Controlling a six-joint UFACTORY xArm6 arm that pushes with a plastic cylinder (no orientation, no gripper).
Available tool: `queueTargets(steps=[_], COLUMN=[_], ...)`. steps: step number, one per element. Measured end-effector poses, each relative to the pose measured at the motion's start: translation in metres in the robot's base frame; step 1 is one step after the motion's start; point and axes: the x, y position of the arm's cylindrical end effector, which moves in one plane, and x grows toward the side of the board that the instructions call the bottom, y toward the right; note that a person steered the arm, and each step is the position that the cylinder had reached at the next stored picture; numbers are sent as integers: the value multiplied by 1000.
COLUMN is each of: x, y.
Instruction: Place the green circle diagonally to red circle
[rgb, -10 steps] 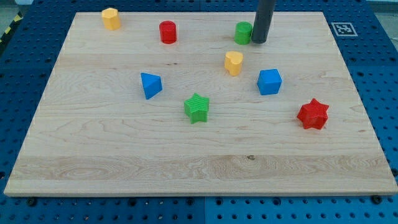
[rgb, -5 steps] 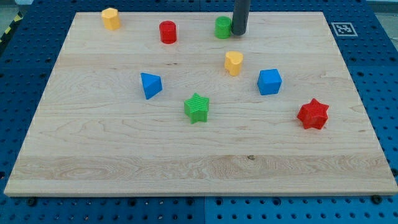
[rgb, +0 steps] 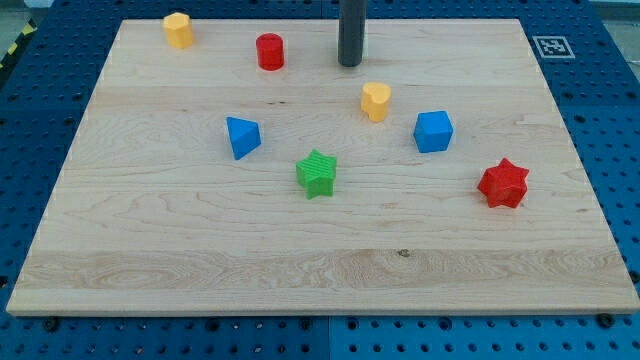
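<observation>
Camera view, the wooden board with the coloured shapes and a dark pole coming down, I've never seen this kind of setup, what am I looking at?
There is one picture, from a single camera looking down at a slant on a wooden board. I am a robot arm with no hand. I end in a dark rod and only push things, so nothing is held. My tip rests near the view's top, to the right of the red circle.

Also on the board are a yellow block, a yellow heart, a blue triangle, a blue cube, a green star and a red star. The green circle does not show; the rod may be hiding it.
</observation>
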Motion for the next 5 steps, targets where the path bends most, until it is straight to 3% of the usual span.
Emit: queueTargets(steps=[1,2,3,5], x=[11,-11,-38,-38], y=[41,60,60,60])
